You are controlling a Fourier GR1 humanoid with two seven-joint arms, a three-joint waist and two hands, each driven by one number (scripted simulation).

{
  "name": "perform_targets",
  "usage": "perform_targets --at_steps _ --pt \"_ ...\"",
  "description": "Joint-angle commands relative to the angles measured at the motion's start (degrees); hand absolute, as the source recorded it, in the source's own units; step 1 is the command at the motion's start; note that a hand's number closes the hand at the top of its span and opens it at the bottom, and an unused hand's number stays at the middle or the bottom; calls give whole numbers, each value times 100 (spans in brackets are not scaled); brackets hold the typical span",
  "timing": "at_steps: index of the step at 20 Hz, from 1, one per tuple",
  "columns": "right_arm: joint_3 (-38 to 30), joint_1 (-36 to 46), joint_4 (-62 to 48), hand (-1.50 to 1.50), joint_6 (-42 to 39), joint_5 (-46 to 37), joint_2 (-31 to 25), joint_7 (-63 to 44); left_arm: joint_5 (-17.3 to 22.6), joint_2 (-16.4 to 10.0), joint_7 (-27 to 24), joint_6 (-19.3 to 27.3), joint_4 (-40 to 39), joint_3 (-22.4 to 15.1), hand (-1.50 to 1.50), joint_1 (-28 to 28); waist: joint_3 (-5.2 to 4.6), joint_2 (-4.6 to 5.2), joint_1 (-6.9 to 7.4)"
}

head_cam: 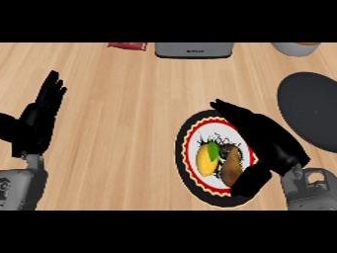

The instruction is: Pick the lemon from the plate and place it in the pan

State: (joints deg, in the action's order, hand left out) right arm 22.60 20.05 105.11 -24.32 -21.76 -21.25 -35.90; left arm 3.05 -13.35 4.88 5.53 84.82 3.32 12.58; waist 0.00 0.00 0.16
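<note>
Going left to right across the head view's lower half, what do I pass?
black left hand → yellow lemon → brown oval food → dark round pan

Nothing here can be read. The nearest thing to lettering is a small dark mark on the front of the grey box point(193, 50) at the counter's far edge, and it is too small to make out as letters or a brand. The red packet point(127, 45) just left of the grey box shows only colour, and the view's top edge cuts most of it off. The plate point(183, 148), nearer than the grey box and a little to its right, carries a red and yellow rim pattern, not writing.
</note>
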Motion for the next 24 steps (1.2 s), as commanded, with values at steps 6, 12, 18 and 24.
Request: perform_targets --at_steps 6,12,18,24 --pt "99 -376 -193 -150 -393 -824 388 497 -205 162 65 2 72 37 0 47 0 -3 -18" --pt "499 199 -867 -150 -597 -1469 844 -145 -119 51 -52 -240 172 110 0 -220 -1 -5 14" --pt "605 25 -779 -150 -1081 -1804 934 -343 -312 344 -258 12 -69 62 0 -81 -1 -5 -11" --pt "101 302 -1654 -150 -1014 -2053 1174 372 -257 287 263 -106 333 106 0 -20 1 -2 6"
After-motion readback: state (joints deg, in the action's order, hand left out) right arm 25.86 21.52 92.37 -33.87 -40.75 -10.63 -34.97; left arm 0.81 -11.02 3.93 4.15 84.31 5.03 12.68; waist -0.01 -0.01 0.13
